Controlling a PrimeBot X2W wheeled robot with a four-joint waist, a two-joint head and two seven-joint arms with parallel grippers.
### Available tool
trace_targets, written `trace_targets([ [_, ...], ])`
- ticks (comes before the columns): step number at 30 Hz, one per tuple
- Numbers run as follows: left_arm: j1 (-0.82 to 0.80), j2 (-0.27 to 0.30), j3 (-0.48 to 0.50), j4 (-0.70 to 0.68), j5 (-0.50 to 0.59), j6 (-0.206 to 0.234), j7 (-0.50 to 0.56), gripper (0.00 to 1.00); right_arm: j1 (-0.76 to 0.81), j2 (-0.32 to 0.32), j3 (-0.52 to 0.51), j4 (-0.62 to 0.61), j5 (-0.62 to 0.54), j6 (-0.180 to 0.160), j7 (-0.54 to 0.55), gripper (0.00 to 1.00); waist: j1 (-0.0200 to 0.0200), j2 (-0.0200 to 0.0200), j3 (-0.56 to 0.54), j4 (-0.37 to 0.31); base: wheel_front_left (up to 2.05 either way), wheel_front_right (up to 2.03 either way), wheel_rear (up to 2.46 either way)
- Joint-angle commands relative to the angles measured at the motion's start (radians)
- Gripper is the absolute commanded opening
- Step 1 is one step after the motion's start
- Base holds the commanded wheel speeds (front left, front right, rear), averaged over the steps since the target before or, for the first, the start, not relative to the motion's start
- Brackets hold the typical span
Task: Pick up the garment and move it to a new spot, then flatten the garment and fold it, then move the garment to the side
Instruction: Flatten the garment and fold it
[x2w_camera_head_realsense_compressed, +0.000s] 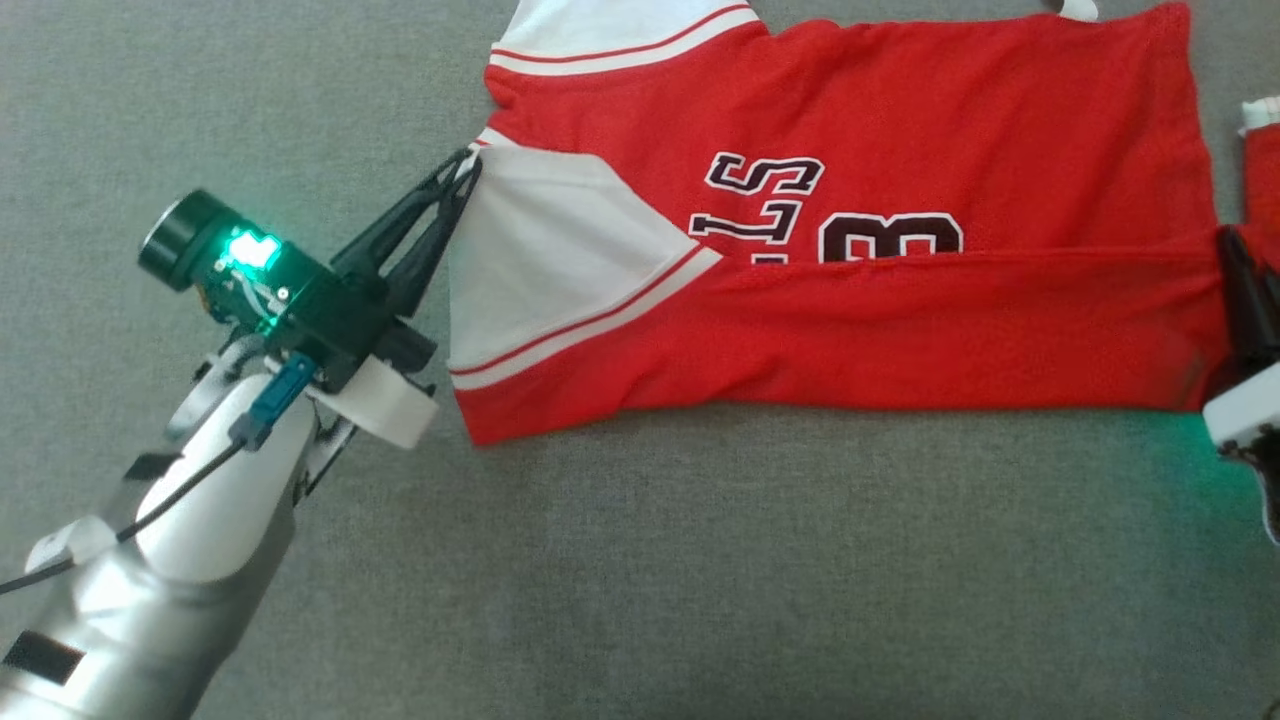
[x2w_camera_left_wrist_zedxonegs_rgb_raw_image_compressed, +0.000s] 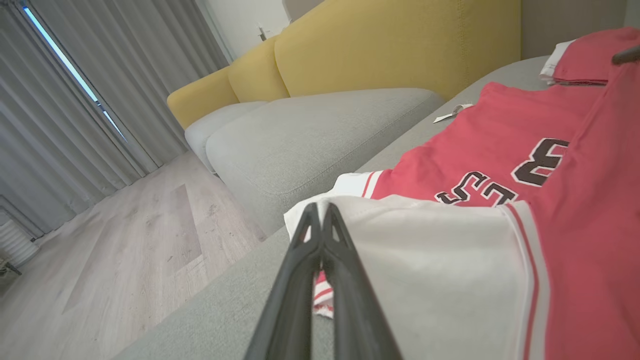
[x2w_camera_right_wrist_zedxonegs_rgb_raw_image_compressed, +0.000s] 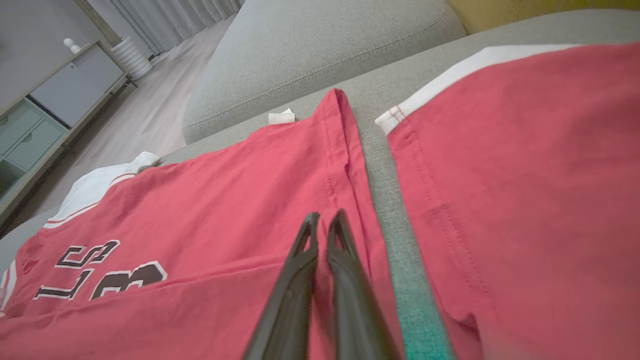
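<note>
A red jersey garment (x2w_camera_head_realsense_compressed: 900, 320) with white sleeves and dark lettering lies on the grey couch seat (x2w_camera_head_realsense_compressed: 640, 580), its near long edge folded up over the lower part of the letters. My left gripper (x2w_camera_head_realsense_compressed: 470, 163) is shut on the white sleeve's edge at the garment's left end; in the left wrist view, cloth (x2w_camera_left_wrist_zedxonegs_rgb_raw_image_compressed: 322, 295) shows pinched between the fingers of my left gripper (x2w_camera_left_wrist_zedxonegs_rgb_raw_image_compressed: 320, 207). At the view's right edge my right gripper (x2w_camera_head_realsense_compressed: 1228, 245) is shut on the folded hem. In the right wrist view my right gripper (x2w_camera_right_wrist_zedxonegs_rgb_raw_image_compressed: 322, 217) lies on the red fold (x2w_camera_right_wrist_zedxonegs_rgb_raw_image_compressed: 200, 200).
A second red garment (x2w_camera_right_wrist_zedxonegs_rgb_raw_image_compressed: 500, 175) with white trim lies just beyond the hem, a narrow grey strip apart. A grey cushion (x2w_camera_left_wrist_zedxonegs_rgb_raw_image_compressed: 310, 135) and yellow backrest (x2w_camera_left_wrist_zedxonegs_rgb_raw_image_compressed: 400, 45) lie behind. Wooden floor (x2w_camera_left_wrist_zedxonegs_rgb_raw_image_compressed: 125, 250) and a cabinet (x2w_camera_right_wrist_zedxonegs_rgb_raw_image_compressed: 60, 95) lie beyond the couch's edge.
</note>
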Motion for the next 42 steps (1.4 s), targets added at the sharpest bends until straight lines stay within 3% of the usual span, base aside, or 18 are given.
trace_targets([
  [1, -0.039, 0.029, 0.051, -0.016, 0.004, 0.011, -0.007, 0.0, -0.017, -0.03, 0.016, -0.024, 0.0, -0.001, -0.013, 0.6, -0.0002, 0.0, 0.001, -0.002, 0.0, 0.0, 0.0],
  [2, -0.038, 0.024, 0.059, -0.009, 0.004, 0.018, -0.007, 0.25, -0.022, -0.031, 0.023, -0.017, -0.001, -0.001, -0.02, 1.0, -0.0002, 0.0, 0.001, -0.004, 0.0, 0.0, 0.0],
  [3, -0.032, 0.019, 0.065, -0.001, 0.002, 0.024, -0.007, 0.58, -0.026, -0.031, 0.03, -0.011, -0.002, -0.001, -0.029, 1.0, -0.0002, 0.0, -0.002, -0.006, 0.0, 0.0, 0.0],
  [4, -0.025, 0.013, 0.071, 0.007, 0.001, 0.032, -0.008, 1.0, -0.027, -0.03, 0.037, -0.006, -0.002, -0.001, -0.039, 1.0, -0.0002, 0.0, -0.006, -0.007, 0.0, 0.0, 0.0],
  [10, 0.13, -0.058, 0.145, 0.045, -0.104, 0.093, -0.008, 1.0, 0.023, -0.027, 0.06, -0.009, 0.003, -0.001, -0.114, 1.0, -0.0002, 0.0, -0.055, -0.019, 0.0, 0.0, 0.0],
  [15, 0.311, -0.121, 0.173, 0.046, -0.2, 0.12, -0.008, 1.0, 0.098, -0.005, 0.06, -0.037, 0.019, -0.001, -0.155, 1.0, -0.0002, 0.0, -0.092, -0.024, 0.0, 0.0, 0.0],
  [19, 0.395, -0.152, 0.187, 0.043, -0.267, 0.108, -0.008, 1.0, 0.133, 0.013, 0.06, -0.052, 0.024, -0.001, -0.163, 1.0, -0.0002, 0.0, -0.102, -0.032, 0.0, 0.0, 0.0],
  [31, 0.408, -0.153, 0.159, 0.095, -0.293, 0.088, 0.063, 0.99, 0.131, 0.034, 0.077, -0.026, 0.016, -0.001, -0.164, 1.0, -0.0002, 0.0, -0.088, -0.062, 0.0, 0.0, 0.0],
  [32, 0.409, -0.153, 0.155, 0.098, -0.296, 0.084, 0.072, 0.71, 0.13, 0.035, 0.078, -0.021, 0.015, -0.001, -0.163, 1.0, -0.0002, 0.0, -0.087, -0.062, 0.0, 0.0, 0.0],
  [33, 0.411, -0.153, 0.149, 0.105, -0.299, 0.081, 0.084, 0.26, 0.127, 0.036, 0.081, -0.009, 0.011, -0.001, -0.158, 1.0, -0.0002, 0.0, -0.086, -0.063, 0.0, 0.0, 0.0],
  [34, 0.412, -0.151, 0.147, 0.107, -0.3, 0.081, 0.089, 0.0, 0.125, 0.037, 0.083, -0.003, 0.009, -0.001, -0.154, 1.0, -0.0002, 0.0, -0.086, -0.064, 0.0, 0.0, 0.0],
  [42, 0.405, -0.131, 0.151, 0.087, -0.3, 0.084, 0.078, 0.0, 0.108, 0.049, 0.073, 0.062, -0.012, -0.001, -0.121, 1.0, -0.0002, 0.0, -0.084, -0.054, 0.0, 0.0, 0.0],
])
